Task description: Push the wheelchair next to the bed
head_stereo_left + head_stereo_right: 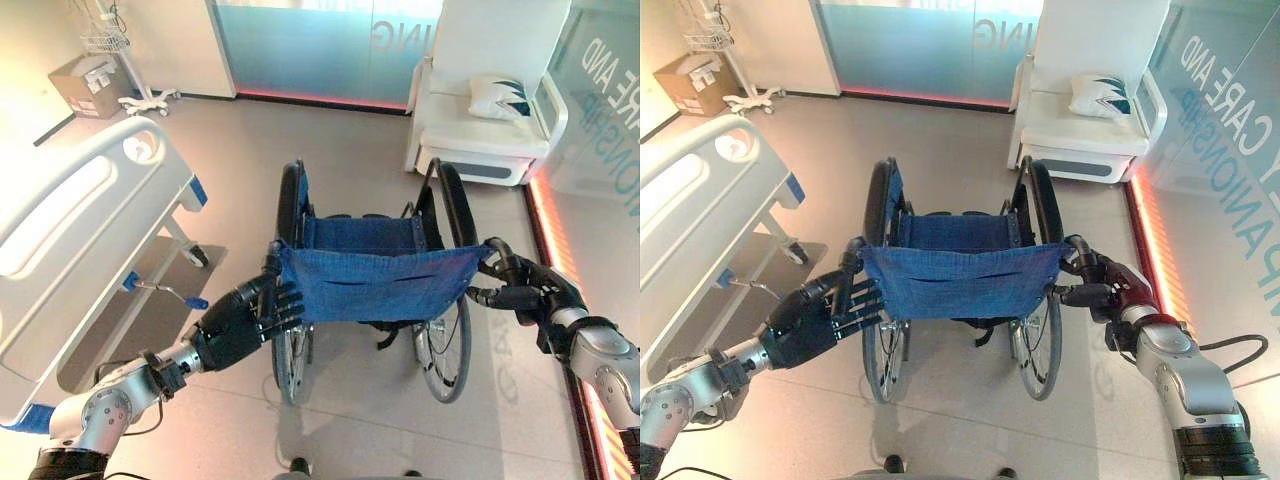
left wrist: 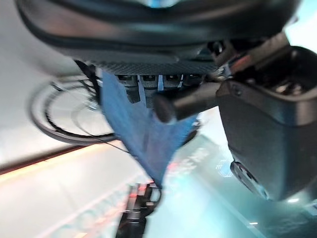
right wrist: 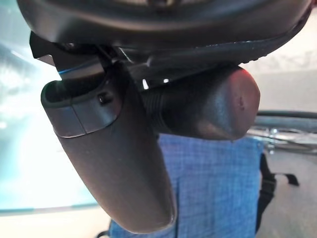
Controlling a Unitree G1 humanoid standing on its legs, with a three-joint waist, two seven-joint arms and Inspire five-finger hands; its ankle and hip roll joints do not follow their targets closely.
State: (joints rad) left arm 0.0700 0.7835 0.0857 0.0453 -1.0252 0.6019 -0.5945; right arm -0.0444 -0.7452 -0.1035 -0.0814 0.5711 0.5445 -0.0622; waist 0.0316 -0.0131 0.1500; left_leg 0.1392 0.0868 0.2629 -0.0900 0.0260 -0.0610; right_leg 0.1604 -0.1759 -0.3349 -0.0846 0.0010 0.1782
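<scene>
Blue denim backrest of wheelchair faces the robot, mid-floor, wheels either side, seat beyond. L hand at the near-left push handle, open, fingers straight beside the grip. R hand open at the near-right push handle. Bed w/ white side rail sits left of the chair, well apart from it, grey floor between. White armchair w/ a cushion far right. Cardboard box and wheeled stand far left, by the wall.
</scene>
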